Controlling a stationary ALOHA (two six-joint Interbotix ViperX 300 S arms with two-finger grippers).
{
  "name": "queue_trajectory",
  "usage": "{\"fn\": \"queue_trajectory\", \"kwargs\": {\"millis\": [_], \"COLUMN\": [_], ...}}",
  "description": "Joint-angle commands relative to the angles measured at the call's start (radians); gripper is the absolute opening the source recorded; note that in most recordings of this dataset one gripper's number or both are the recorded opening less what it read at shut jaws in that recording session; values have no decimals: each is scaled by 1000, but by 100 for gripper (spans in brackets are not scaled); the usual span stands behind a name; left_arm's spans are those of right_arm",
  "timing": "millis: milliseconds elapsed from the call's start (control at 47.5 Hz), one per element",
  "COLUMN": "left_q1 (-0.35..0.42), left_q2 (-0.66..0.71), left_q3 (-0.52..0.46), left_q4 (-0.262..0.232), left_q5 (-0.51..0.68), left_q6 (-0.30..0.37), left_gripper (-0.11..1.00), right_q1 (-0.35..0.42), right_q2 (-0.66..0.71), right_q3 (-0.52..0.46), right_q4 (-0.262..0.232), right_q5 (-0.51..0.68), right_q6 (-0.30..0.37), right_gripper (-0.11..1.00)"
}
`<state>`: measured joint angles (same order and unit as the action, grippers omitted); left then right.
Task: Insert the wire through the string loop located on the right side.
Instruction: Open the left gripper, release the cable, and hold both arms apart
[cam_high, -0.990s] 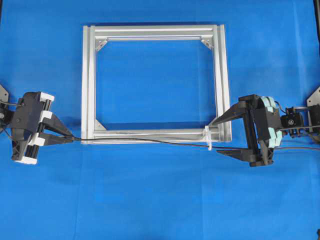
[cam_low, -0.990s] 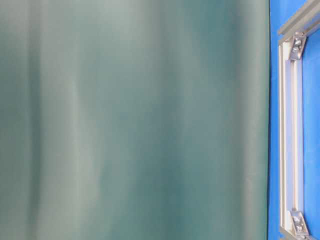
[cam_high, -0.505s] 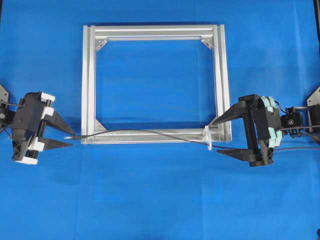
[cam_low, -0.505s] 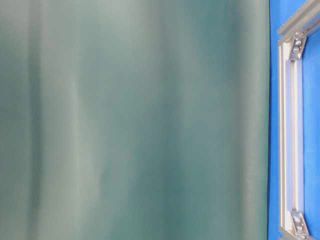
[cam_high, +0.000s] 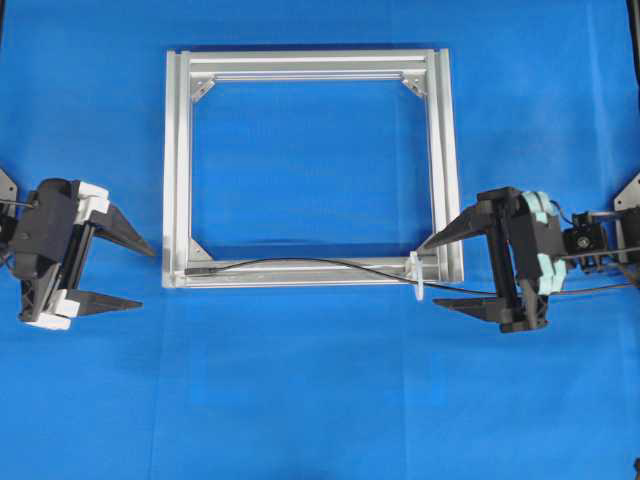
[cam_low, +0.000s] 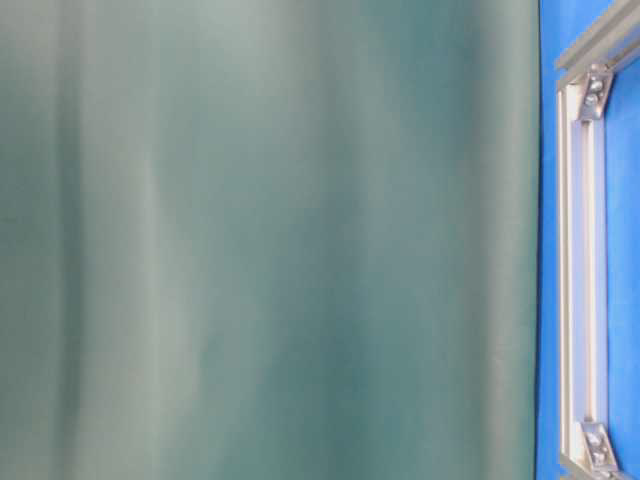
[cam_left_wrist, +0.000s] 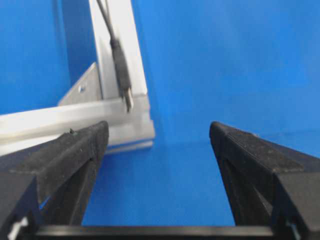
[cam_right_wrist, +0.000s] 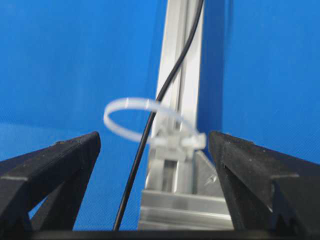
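- Overhead view: a square aluminium frame (cam_high: 176, 170) lies on the blue cloth (cam_high: 320, 400), upper centre of the picture.
- The wire (cam_high: 300, 264) lies along the frame's lower bar, its plug end near the lower left corner of the frame; from there it runs right in a shallow arc.
- At the frame's lower right corner the wire passes through the white loop (cam_high: 415, 277) and goes on to the right edge of the picture, crossing between the right gripper's fingers.
- The left gripper (cam_high: 128, 275) sits at the left edge, mid-height, fingers wide apart and holding nothing; the plug lies a little to the right of its tips, not touching.
- The right gripper (cam_high: 446, 272) sits at the right, just beside the loop, fingers wide apart; the wire runs between them ungripped.
- Table-level view: a blurred green-grey surface (cam_low: 260, 240) fills nearly the whole picture; only a strip of frame (cam_low: 570, 280) on blue shows at the right edge. No gripper or wire shows here.
- Left wrist view: both fingers (cam_left_wrist: 65, 155) stand apart at lower left and lower right, blue cloth between them. The wire's plug (cam_left_wrist: 121, 70) rests on the frame corner, upper left, beyond the fingertips.
- Right wrist view: the fingers (cam_right_wrist: 55, 165) stand apart at the bottom corners. The loop (cam_right_wrist: 131, 120) stands at centre, fixed to the frame, and the wire (cam_right_wrist: 165, 90) threads through it from top to bottom.
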<state>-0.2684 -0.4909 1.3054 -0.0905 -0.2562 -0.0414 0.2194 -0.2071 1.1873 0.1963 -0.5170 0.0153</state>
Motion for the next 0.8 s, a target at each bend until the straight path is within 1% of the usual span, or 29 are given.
{"fn": "queue_trajectory", "kwargs": {"millis": [0,126,274,400,779], "left_q1": [15,40,61,64,64], "left_q2": [-60,-132,-189,-213,-196], "left_q3": [-35,-52,-49,-46,-49], "left_q4": [3,3,3,3,3], "left_q5": [55,129,158,161,161], "left_q6": [2,5,3,5,2], "left_gripper": [78,78,78,78,78], "right_q1": [-15,-38,-46,-48,-46], "right_q2": [-55,-130,-198,-219,-215], "right_q3": [-23,-48,-72,-74,-77], "right_q4": [-2,-2,-2,-2,-3], "right_q5": [40,150,245,264,268], "right_q6": [-9,-31,-41,-43,-43], "right_gripper": [94,94,94,94,94]}}
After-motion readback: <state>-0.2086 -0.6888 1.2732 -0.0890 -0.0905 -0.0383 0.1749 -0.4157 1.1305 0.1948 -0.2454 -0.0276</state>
